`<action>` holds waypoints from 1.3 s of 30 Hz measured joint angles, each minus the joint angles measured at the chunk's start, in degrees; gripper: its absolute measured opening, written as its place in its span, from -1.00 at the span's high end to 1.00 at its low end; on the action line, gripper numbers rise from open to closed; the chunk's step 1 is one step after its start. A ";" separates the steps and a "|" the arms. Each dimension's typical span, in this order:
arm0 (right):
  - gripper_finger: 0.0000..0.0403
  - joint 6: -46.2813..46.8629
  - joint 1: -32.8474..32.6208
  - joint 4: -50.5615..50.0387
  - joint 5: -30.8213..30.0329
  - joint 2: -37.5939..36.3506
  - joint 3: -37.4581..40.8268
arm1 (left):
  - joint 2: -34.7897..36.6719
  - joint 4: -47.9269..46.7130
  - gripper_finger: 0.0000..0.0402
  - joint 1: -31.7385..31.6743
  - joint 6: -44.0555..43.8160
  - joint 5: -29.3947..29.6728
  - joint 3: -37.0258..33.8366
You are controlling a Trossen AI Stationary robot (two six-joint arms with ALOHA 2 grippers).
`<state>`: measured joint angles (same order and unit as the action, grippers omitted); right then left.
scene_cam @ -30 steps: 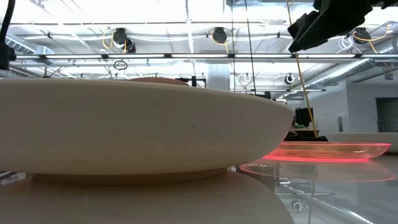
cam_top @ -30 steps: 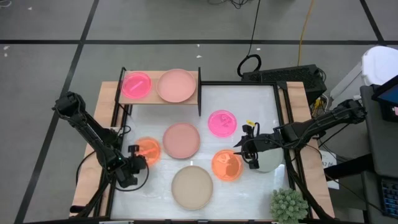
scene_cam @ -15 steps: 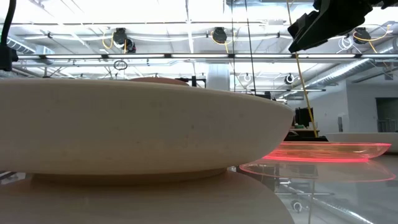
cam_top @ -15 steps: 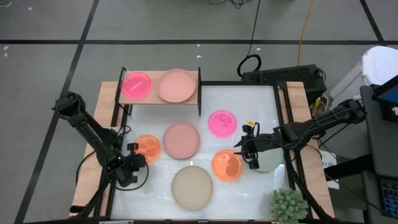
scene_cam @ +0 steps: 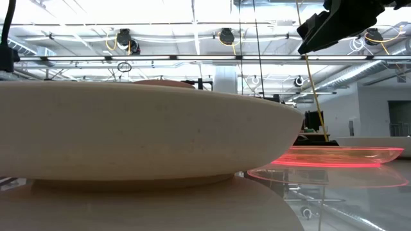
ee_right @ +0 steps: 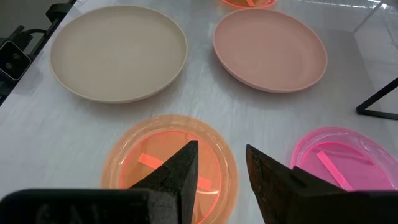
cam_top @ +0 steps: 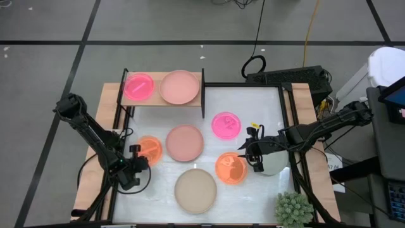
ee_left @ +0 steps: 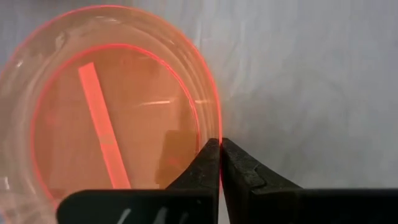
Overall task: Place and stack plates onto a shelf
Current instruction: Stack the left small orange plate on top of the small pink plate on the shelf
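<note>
Left tool (ee_left: 220, 144) pinches the rim of an orange plate (cam_top: 150, 150) at the tabletop's (cam_top: 253, 120) left. Right tool (ee_right: 221, 155), fingers spread, hovers over another orange plate (cam_top: 230, 168). 2 plates sit on the shelf (cam_top: 202, 81), upper left.

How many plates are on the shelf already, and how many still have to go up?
Done: two plates sit on the shelf, a neon pink one and a dusty-pink one. In hand: the left gripper has its fingers shut on the rim of an orange plate. Left: five more wait on the table, and the right gripper hovers open over another orange plate.
</note>
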<state>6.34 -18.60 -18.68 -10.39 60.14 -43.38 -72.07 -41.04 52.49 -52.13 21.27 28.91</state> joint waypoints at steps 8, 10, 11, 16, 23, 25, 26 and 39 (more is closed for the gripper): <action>0.41 0.01 0.00 0.00 0.00 0.00 0.00 | -0.02 -3.42 0.97 -3.25 5.28 0.42 5.91; 0.41 0.01 0.00 0.00 0.00 0.00 0.00 | -0.02 -6.06 0.97 -3.87 5.63 0.44 7.90; 0.41 0.01 0.01 0.00 0.00 0.00 0.00 | -0.02 -7.47 0.97 -4.10 5.61 0.45 8.91; 0.41 0.01 0.01 -0.04 0.02 0.00 0.00 | -0.02 -11.36 0.97 -5.25 7.49 0.80 13.31; 0.41 0.01 -0.01 -0.07 0.04 0.00 0.00 | -0.02 -13.53 0.97 -7.12 13.08 2.61 18.21; 0.41 0.01 0.00 -0.07 0.07 0.00 0.00 | -0.04 -14.68 0.97 -7.98 14.80 3.63 19.61; 0.41 0.01 0.00 -0.05 0.07 0.00 0.00 | -0.04 -15.14 0.97 -8.50 15.59 4.24 20.41; 0.41 -0.15 0.01 -0.40 0.09 0.00 0.00 | -0.04 -20.64 0.97 -19.58 33.82 9.67 30.72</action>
<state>6.20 -18.59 -19.08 -10.31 60.14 -43.38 -72.12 -61.68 32.91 -18.31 30.94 59.64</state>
